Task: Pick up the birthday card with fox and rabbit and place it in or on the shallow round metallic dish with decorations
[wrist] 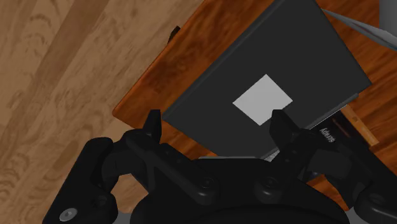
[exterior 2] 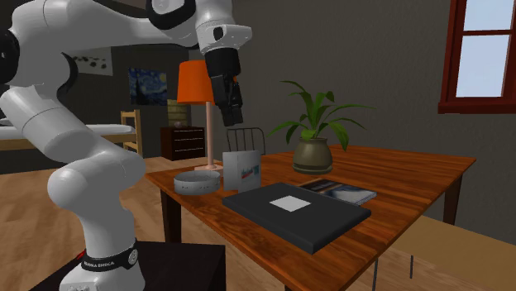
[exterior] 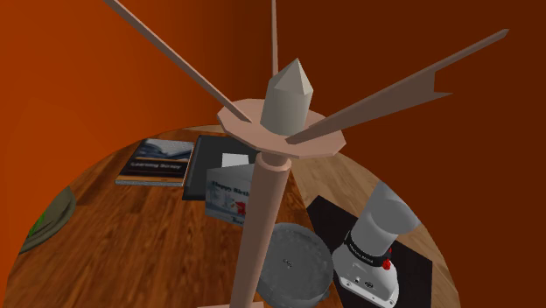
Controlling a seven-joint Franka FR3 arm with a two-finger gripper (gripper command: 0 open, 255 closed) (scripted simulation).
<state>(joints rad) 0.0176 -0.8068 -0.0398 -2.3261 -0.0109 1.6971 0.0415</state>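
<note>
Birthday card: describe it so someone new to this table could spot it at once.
On the wooden table, in the second exterior view, look between the orange lamp and the potted plant. The card stands just behind the big black book, beside the grey round dish. Unlike its flat neighbours, it stands on edge, white with blue and red print.

The arm (exterior 2: 87,178) is glossy white in rounded segments with dark joints, a black lettered band (exterior 2: 107,259) ringing its base, and an all-black two-finger gripper (wrist: 216,127).
</note>
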